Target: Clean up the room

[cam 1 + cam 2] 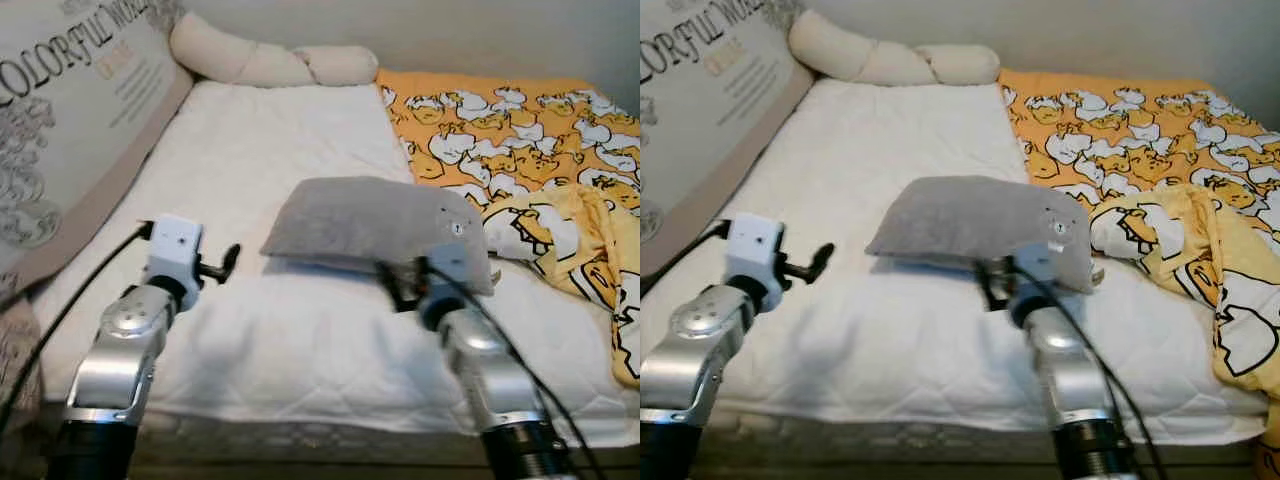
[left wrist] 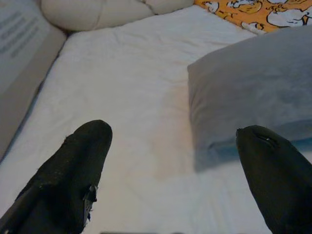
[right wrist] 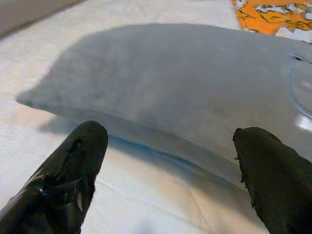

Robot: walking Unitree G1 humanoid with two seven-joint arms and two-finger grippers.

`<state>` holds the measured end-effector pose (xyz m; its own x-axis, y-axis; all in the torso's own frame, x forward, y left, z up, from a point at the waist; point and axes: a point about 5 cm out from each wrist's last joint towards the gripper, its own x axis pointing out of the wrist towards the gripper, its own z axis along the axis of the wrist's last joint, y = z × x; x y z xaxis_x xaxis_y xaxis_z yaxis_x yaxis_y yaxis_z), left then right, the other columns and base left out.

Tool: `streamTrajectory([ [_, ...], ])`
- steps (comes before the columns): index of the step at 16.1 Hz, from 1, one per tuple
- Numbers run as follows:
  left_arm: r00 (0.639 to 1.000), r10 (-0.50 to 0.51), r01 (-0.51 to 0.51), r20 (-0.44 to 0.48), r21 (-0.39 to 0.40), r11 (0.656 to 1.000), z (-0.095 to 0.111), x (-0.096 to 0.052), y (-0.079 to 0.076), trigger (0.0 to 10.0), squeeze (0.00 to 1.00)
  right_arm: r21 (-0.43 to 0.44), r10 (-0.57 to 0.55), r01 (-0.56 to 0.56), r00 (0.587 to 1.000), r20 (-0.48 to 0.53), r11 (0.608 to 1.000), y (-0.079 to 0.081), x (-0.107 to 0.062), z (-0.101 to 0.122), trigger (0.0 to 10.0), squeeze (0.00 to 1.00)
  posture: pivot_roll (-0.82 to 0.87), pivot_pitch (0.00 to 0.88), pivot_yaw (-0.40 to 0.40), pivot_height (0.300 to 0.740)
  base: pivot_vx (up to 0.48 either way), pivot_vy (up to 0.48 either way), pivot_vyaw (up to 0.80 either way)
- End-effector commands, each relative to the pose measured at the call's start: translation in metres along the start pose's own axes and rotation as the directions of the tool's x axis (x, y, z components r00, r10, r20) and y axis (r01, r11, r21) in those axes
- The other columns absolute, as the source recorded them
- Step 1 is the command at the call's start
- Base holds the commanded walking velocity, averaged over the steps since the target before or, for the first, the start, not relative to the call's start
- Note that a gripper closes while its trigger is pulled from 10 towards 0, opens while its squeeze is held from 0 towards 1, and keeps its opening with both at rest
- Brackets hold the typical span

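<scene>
**Reach for the grey pillow — pre-grasp**

While both arms hang out over the bed, the right gripper (image 1: 400,285) sits at the near edge of the grey pillow (image 1: 375,222), fingers spread wide, nothing between them yet. Right wrist view: pillow edge lies just ahead, framed by the two black fingers (image 3: 63,175). Left gripper (image 1: 222,264) is also open & empty, over bare white mattress (image 1: 290,340), off to the pillow's left side; pillow corner is near it in left wrist view.

Pillow lies flat mid-bed, slightly askew, its right end close to the crumpled yellow duck blanket (image 1: 560,235). Cream knot cushion (image 1: 265,62) at head of bed, printed cushion (image 1: 70,110) along the left wall.

Step in hand, prob.: grab pillow to tidy bed. Next move needs right gripper fwd so fingers straddle the soft edge, then close; left may need to come in for a 2-hand lift. Soft fabric → shallow pinch could slip.
</scene>
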<state>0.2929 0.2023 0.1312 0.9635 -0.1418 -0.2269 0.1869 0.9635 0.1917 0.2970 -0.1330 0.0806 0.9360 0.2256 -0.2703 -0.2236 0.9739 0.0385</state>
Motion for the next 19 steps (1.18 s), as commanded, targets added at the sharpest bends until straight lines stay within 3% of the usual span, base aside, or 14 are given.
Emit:
streamTrajectory([
  [1, 1.000, -0.028, 0.028, 0.014, 0.006, 1.000, 0.004, 0.003, -0.007, 10.0, 0.00, -0.011, -0.041, 0.041, 0.999, 0.004, 0.999, -0.013, -0.002, 0.002, 10.0, 0.00, 0.10, 0.000, 0.005, 0.740, 0.296, 0.000, 0.00],
  [12, 0.999, -0.044, 0.044, 0.016, 0.019, 0.999, 0.002, 0.002, -0.011, 10.0, 0.00, -0.012, -0.034, 0.034, 0.999, 0.001, 0.999, -0.011, -0.003, -0.001, 10.0, 0.00, 0.10, 0.000, 0.007, 0.740, 0.299, 0.000, 0.00],
  [19, 0.996, -0.091, 0.090, 0.016, 0.043, 0.995, 0.002, 0.000, -0.017, 10.0, 0.00, -0.004, -0.046, 0.046, 0.999, 0.002, 0.999, -0.013, -0.002, 0.000, 10.0, 0.00, 0.10, 0.000, 0.008, 0.740, 0.000, 0.000, 0.00],
])
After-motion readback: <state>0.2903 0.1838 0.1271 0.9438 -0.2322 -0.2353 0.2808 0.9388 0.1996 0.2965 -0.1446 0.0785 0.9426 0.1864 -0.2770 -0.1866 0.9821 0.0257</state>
